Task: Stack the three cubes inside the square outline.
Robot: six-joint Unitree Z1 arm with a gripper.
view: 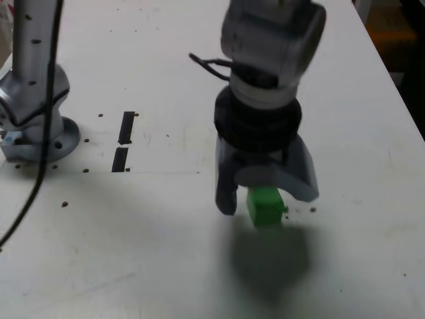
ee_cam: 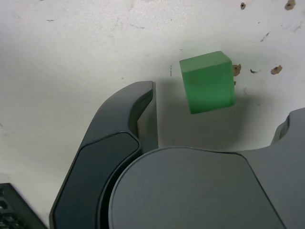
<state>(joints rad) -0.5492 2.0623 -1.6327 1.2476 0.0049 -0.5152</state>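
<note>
Currently pincer [view: 265, 193] spread wide, above the green cube [view: 265, 205] on the white counter [view: 133, 252], nothing gripped; jaws not yet around it, likely lining up to grasp. Square outline, other cubes not visible.

We saw bright, even overhead light in both views. White table [view: 345, 133] near washed out, faint glare beyond gripper [view: 265, 196] in exterior view. We noted broad soft-edged shadow on table just in front of gripper, darkest under green cube [view: 265, 206]. Exterior view soft throughout, arm housing above gripper slightly blurred, corner beyond table dark. Wrist view sharper: we read crisp cube [ee_cam: 208, 82] edges, narrow shadow beside cube toward gripper finger [ee_cam: 136, 102]; gripper body nearest lens soft.
</note>
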